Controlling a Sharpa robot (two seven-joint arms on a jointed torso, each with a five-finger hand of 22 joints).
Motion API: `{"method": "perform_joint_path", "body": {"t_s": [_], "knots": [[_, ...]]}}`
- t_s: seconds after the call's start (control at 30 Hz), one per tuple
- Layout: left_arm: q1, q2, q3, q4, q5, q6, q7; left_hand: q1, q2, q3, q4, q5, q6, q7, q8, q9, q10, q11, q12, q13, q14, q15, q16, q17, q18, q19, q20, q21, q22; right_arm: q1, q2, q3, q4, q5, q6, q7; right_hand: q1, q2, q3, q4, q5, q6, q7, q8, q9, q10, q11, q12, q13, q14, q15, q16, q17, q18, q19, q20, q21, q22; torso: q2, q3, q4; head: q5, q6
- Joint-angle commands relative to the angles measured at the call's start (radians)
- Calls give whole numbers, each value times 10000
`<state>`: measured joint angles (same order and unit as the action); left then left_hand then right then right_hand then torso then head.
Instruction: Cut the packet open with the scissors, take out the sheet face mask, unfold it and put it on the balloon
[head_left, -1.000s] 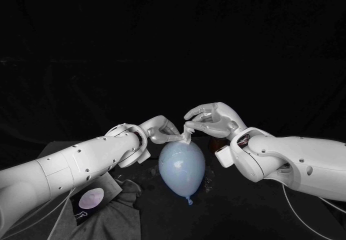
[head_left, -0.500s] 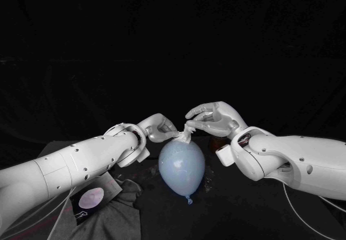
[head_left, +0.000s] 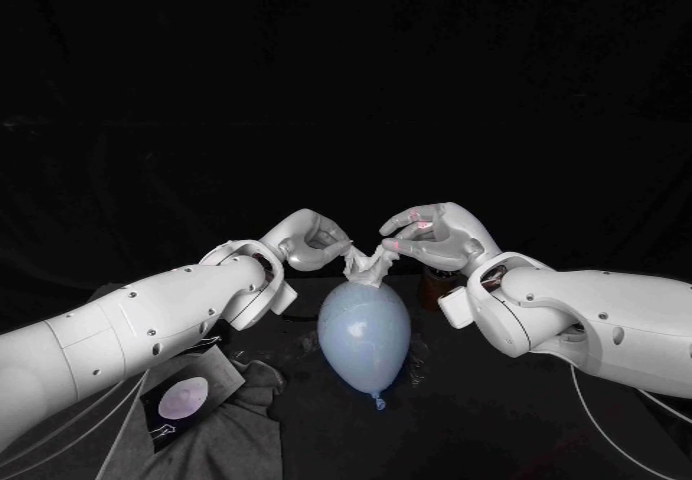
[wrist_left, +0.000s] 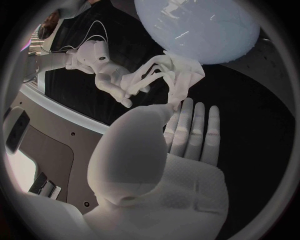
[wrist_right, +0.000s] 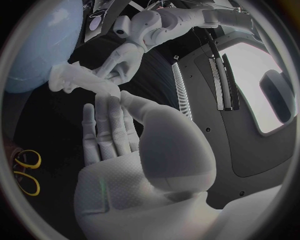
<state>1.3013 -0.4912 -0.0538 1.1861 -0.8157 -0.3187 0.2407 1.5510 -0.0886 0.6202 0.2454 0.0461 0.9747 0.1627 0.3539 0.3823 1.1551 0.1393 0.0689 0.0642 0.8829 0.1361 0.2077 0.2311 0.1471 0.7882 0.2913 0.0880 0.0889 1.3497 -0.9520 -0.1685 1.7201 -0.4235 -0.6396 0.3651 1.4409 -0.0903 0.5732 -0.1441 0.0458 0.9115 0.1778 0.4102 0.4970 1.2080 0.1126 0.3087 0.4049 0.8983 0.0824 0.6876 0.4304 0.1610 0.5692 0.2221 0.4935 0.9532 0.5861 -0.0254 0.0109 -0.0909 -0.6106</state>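
**Two-sided pinch on the sheet face mask (head_left: 368, 266) over the balloon (head_left: 364, 335)**

The left hand (head_left: 310, 240) pinches one side of the crumpled mask between its thumb and close-set fingers. The mask hangs at the balloon's far end, mid-table. The right hand (head_left: 433, 238) pinches the other side the same way.
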Motion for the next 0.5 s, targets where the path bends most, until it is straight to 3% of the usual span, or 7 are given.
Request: {"method": "perform_joint_path", "body": {"t_s": [0.03,0.27,0.5], "knots": [[242,-233,96,251,687,-456,611,-132,-28,243,-123,14,-66,-31,116,238,69,7,-38,2,81,29,-56,-13,50,-54,-19,-82,-25,9,-4,13,-223,-120,-60,122,119,207,655,-720,25,-39,2,52,9,44,-85,61,-5,4,-90,71,18,201,-57,-30,41,28,-10,4,-8,23,46],[815,-855,153,749,828,-247,476,-312,-61,548,-250,13,-187,26,302,526,65,11,-43,2,95,35,-124,-26,34,-47,-21,-108,-62,134,-6,39,-712,-345,-168,95,123,205,662,-742,22,-33,-3,65,11,56,-91,76,-6,7,-98,87,22,204,-55,-36,57,57,-3,14,12,4,80],[1209,-1453,236,1284,1459,-100,375,-523,-60,809,-340,13,-356,80,537,909,79,14,-43,4,129,37,-185,-32,43,13,-25,-103,-86,379,36,60,-1230,-939,-222,-129,130,200,672,-780,20,-32,-13,83,13,86,-102,102,-9,16,-113,112,27,209,-44,-49,88,108,6,-5,0,-12,128]]}}
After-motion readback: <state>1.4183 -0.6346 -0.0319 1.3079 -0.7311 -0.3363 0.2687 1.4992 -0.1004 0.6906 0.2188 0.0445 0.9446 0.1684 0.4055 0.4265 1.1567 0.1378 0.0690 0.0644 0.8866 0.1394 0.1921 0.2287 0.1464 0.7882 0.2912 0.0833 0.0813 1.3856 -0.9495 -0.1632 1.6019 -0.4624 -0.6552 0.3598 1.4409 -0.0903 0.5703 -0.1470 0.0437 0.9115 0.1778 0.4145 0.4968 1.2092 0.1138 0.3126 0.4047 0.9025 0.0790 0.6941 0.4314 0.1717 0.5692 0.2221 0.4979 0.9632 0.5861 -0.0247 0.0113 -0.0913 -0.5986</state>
